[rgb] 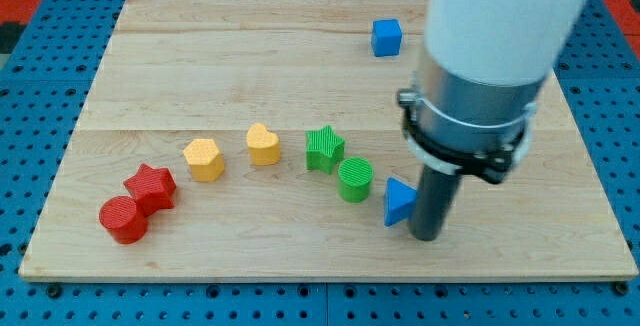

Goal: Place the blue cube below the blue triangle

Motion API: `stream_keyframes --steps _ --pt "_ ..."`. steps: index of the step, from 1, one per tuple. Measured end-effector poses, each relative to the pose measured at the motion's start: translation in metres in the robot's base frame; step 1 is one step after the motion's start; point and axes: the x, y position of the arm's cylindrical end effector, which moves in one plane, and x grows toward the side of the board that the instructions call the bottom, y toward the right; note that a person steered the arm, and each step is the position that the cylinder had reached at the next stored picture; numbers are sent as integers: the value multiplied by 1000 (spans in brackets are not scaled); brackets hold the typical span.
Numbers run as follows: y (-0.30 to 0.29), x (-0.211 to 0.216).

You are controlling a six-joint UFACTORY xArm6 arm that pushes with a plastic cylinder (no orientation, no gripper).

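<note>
At the lower left of the frame a red plastic cylinder point(123, 219) lies on the pale wooden board point(240, 56), touching a red plastic star point(151, 186) just above and to its right. Further right, near the board's middle height, sit a yellow plastic hexagon block point(204, 159) and a yellow plastic heart point(263, 144), close together but apart. Next comes a green plastic star point(324, 149), and just below and right of it a green plastic cylinder point(355, 180), the two almost touching. The blue plastic triangle point(399, 202) stands lower right of centre, near the green cylinder. The blue plastic cube point(386, 37) sits alone near the upper edge of the board, right of centre, well apart from the triangle and above it in the frame. My tip point(426, 236) rests on the board at the triangle's right side, touching it or nearly so; being a plain dark rod, it grips nothing and has nothing to open. The arm's wide white and grey body point(490, 56) fills the upper right.
</note>
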Motion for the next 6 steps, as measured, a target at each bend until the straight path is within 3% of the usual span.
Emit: stream_keyframes --steps 1,3,4,5,6 --pt "21 -11" --pt "-27 -14" --pt "-50 5" --pt "-10 27" --pt "109 -4"
